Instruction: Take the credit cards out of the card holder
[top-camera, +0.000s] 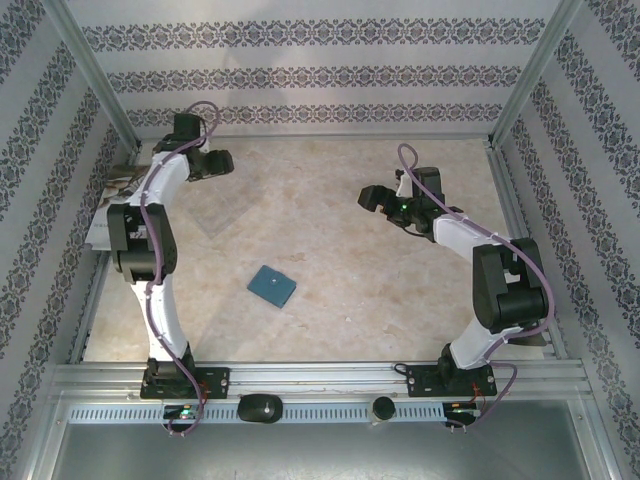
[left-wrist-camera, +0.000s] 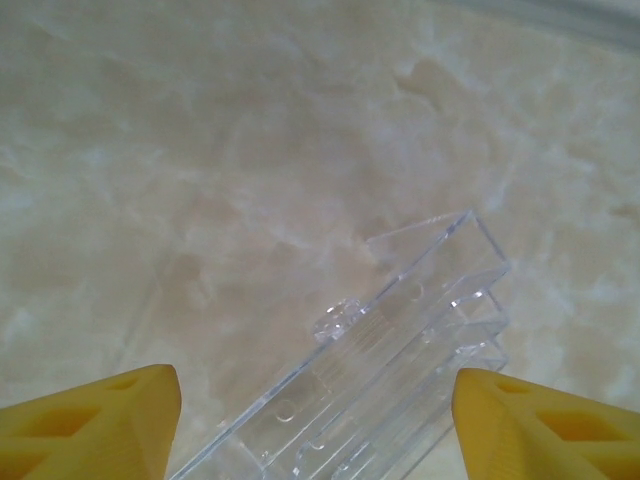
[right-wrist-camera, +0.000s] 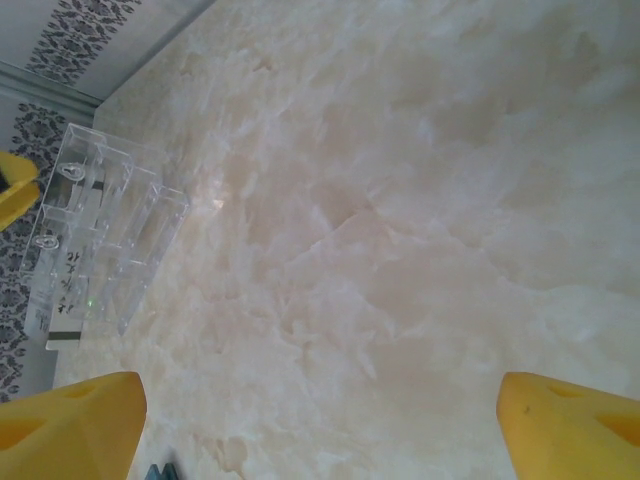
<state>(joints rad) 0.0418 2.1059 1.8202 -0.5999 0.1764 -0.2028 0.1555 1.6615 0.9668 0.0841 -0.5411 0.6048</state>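
Observation:
The teal card holder (top-camera: 272, 286) lies flat and folded on the marble table, between the two arms and near the front. A sliver of the card holder (right-wrist-camera: 160, 472) shows at the bottom edge of the right wrist view. The credit cards are hidden. My left gripper (top-camera: 215, 163) hangs at the back left, open, its yellow fingers (left-wrist-camera: 90, 425) on either side of a clear plastic tray (left-wrist-camera: 390, 360) below it and apart from it. My right gripper (top-camera: 368, 197) hovers at the right of centre, open over bare table (right-wrist-camera: 320, 430), holding nothing.
The clear plastic tray (top-camera: 215, 210) lies at the back left, and the right wrist view has it (right-wrist-camera: 100, 240) at its left edge. A white booklet (top-camera: 105, 215) lies by the left wall. Metal frame posts and patterned walls enclose the table. Two dark knobs (top-camera: 260, 408) sit on the front rail.

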